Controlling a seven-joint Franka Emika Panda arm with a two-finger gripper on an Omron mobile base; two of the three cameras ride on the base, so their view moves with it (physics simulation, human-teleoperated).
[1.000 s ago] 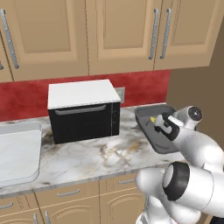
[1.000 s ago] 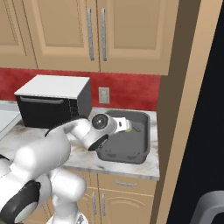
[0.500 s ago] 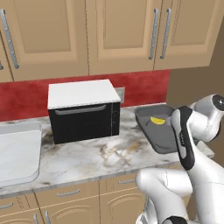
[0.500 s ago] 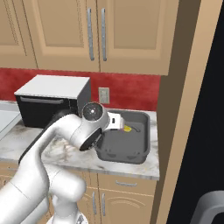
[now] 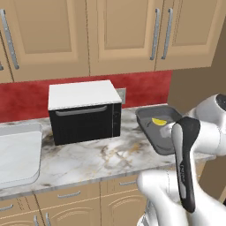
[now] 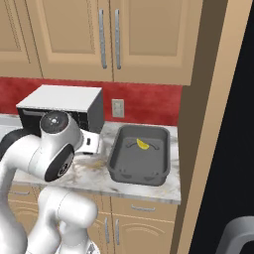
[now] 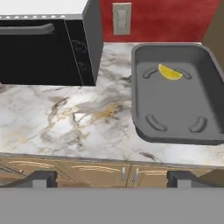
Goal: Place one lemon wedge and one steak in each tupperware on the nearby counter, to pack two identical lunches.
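Lemon wedge [image 7: 169, 72] lies inside the dark grey tray [image 7: 175, 133], near its far wall, and you can see it also from the left base view [image 5: 159, 121] and the right base view [image 6: 143, 144]. It touches no gripper. The tray [image 6: 121, 168] sits flat on the marbled counter [image 7: 78, 120], at its right end, just beside the tall wooden panel [image 6: 208, 124]. To the left of the tray stands the black microwave [image 5: 84, 117] with a white top, apart from the tray. A wall outlet [image 7: 121, 18] is on the red backsplash [image 5: 26, 95] behind them. At the far left of the counter you see a white tray [image 5: 15, 154]. The gripper [image 7: 111, 178] hangs above the counter's front edge with its fingertips [image 7: 41, 178] spread wide, and nothing is between them.
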